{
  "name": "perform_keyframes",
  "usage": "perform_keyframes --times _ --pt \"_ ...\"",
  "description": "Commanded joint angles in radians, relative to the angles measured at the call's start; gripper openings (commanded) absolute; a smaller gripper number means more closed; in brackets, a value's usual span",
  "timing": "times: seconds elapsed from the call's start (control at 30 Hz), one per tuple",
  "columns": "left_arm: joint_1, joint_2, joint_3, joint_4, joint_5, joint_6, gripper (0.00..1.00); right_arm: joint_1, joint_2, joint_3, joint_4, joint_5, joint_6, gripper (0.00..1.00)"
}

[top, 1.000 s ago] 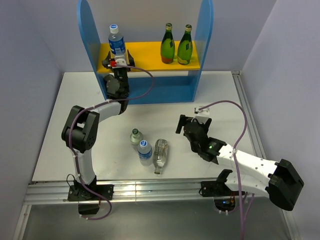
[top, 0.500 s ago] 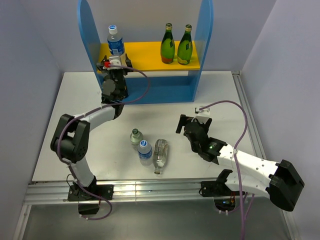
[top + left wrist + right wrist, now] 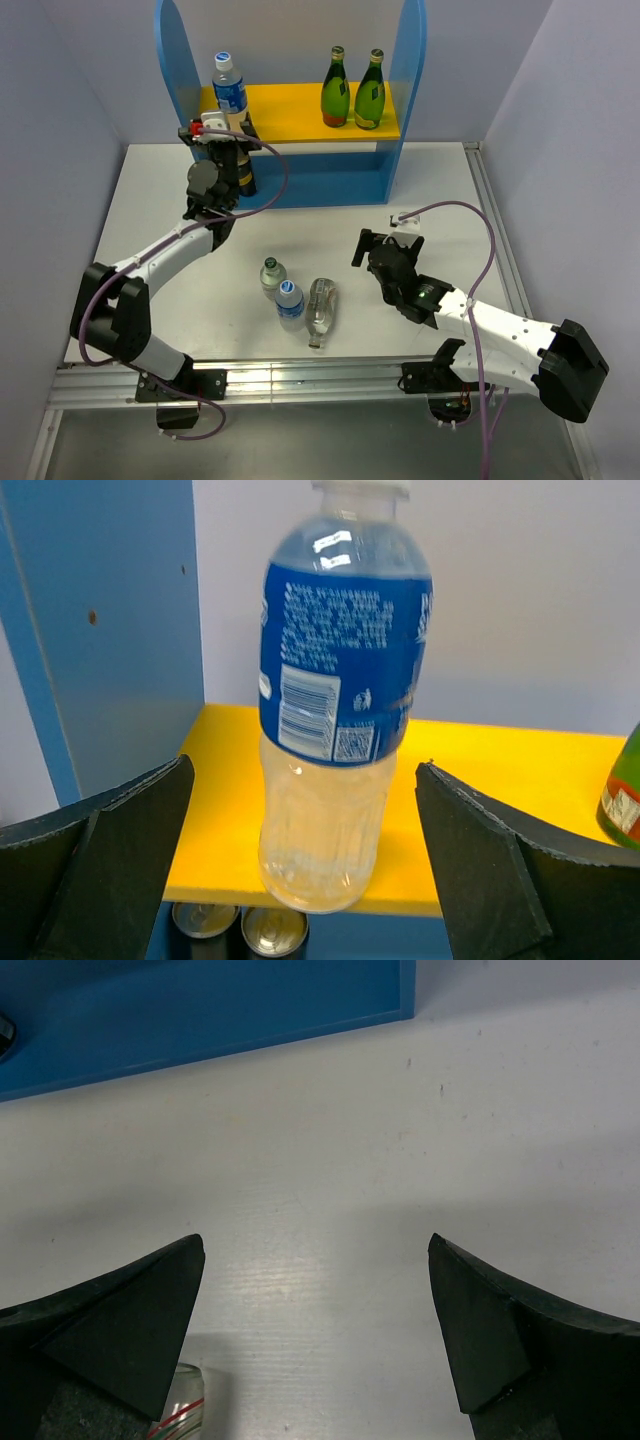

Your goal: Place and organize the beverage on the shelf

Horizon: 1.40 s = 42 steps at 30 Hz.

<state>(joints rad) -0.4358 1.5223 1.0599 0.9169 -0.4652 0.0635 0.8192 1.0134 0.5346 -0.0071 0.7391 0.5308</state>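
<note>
Beverage bottles are split between shelf (image 3: 410,90) and table (image 3: 440,200). The shelf stands at 12 o'clock on the table. Its yellow board (image 3: 290,105) carries a blue-label bottle (image 3: 229,85) at the 9 o'clock end, near the front lip. Two green bottles (image 3: 335,92) stand toward 3 o'clock, with bare board between.

Left claw (image 3: 222,128) sits just before the blue-label bottle, jaws wide apart with a gap on each side, gripping nothing. In its wrist view the cap is cut off at the top. One green bottle is a sliver at 3 o'clock, and only the tops of two cans (image 3: 205,920) show under the board.

Right claw (image 3: 315,1250) hangs spread and empty over bare table, at 3 o'clock of three bottles. Of these, a short bottle (image 3: 271,273) and a second blue-label bottle (image 3: 289,304) stand upright, and a clear bottle (image 3: 320,310) lies down. Its wrist view catches only a scrap of clear plastic behind one finger.
</note>
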Motion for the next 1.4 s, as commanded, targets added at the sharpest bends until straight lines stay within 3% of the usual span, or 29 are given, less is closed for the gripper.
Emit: perform_keyframes --times 0.0,0.23,0.4,0.63,0.93,1.37 --pt "-0.007 -0.037 0.015 -0.093 -0.003 -0.037 0.99 -0.008 -0.007 0.022 0.032 0.014 0.011 1.0" --pt "-0.029 -0.131 -0.003 -0.265 0.053 -0.132 0.99 -0.008 0.002 0.027 0.032 0.014 0.009 1.0" --pt "-0.034 -0.137 -0.041 -0.214 0.022 -0.12 0.99 -0.008 -0.001 0.027 0.03 0.008 0.009 1.0" --pt "-0.032 -0.041 0.038 -0.191 0.002 -0.088 0.99 -0.008 -0.009 0.024 0.027 0.016 0.008 1.0" --pt "-0.027 0.082 0.126 -0.119 -0.133 -0.002 0.99 -0.008 -0.006 0.027 0.024 0.02 0.008 1.0" --pt "0.051 0.134 0.178 -0.122 -0.161 -0.014 0.99 -0.008 0.013 0.038 0.022 0.022 0.008 1.0"
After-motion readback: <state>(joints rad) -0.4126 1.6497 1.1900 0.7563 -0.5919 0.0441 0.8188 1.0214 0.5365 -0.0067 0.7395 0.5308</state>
